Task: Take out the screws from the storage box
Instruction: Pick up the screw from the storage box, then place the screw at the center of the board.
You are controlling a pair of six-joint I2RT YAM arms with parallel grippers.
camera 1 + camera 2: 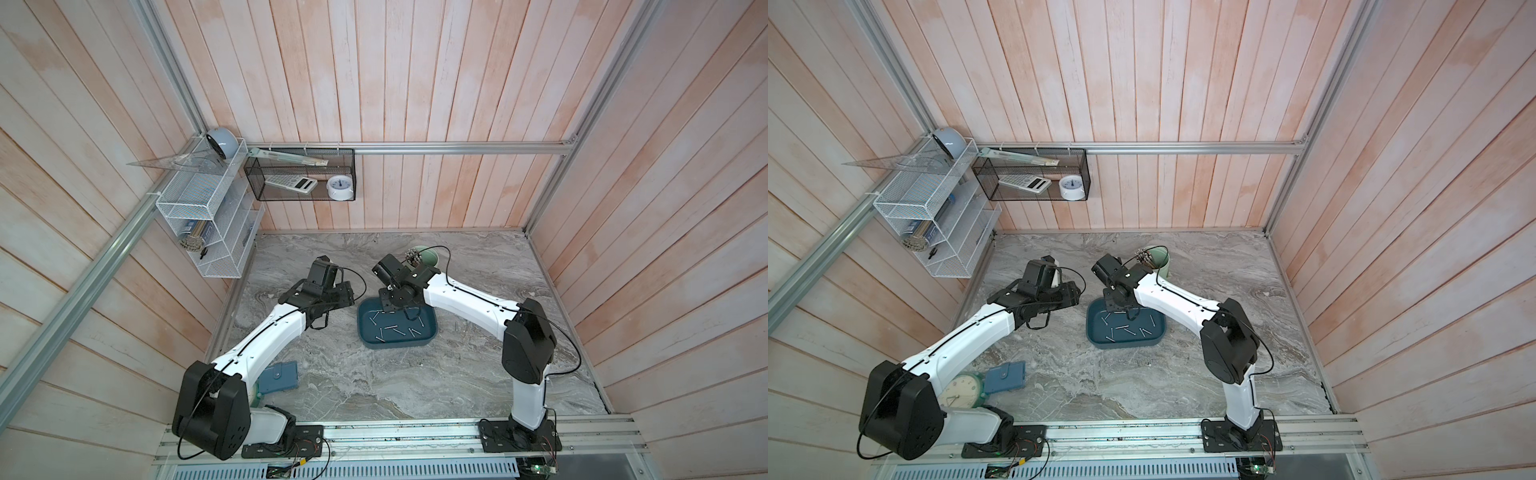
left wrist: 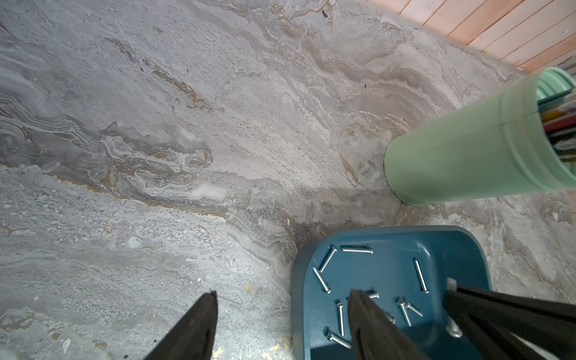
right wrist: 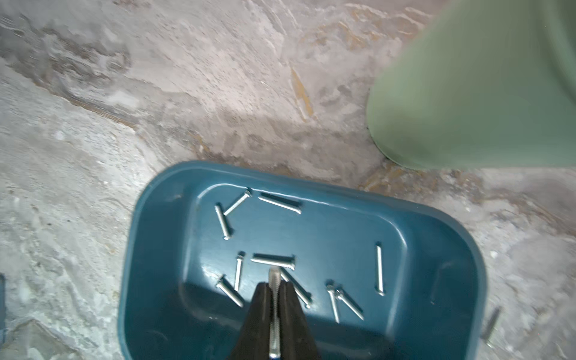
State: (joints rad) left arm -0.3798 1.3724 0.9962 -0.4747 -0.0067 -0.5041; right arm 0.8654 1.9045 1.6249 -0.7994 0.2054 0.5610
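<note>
Tray (image 1: 399,344): shallow, dark teal-blue plastic with rounded corners and a flared rim. It sits flat on the marbled grey table (image 1: 374,386), about mid-table, between the two arms. A pale green cup (image 1: 431,258) stands near its far side, not touching it (both wrist views show a strip of table between them).

Screws (image 3: 272,260): thin and silver-grey, with small round heads and threaded shafts, each far smaller than the tray. In the right wrist view, ten lie loose on the tray floor at all angles. Three are bunched by one corner, two touch at their heads, and one lies alone along a side wall.

Right claw (image 3: 271,285): hangs over the tray with its jaws together, clamped on a held screw (image 3: 273,314). The screw runs crosswise between the fingertips, one end sticking out past them. I cannot tell whether that end clears the tray floor.

Left claw (image 2: 283,294): jaws apart, nothing between them. One finger is over bare table, the other in line with the tray's inside.

A thin grey sliver (image 3: 491,325) lies on the table just outside the tray, too blurred to name.
</note>
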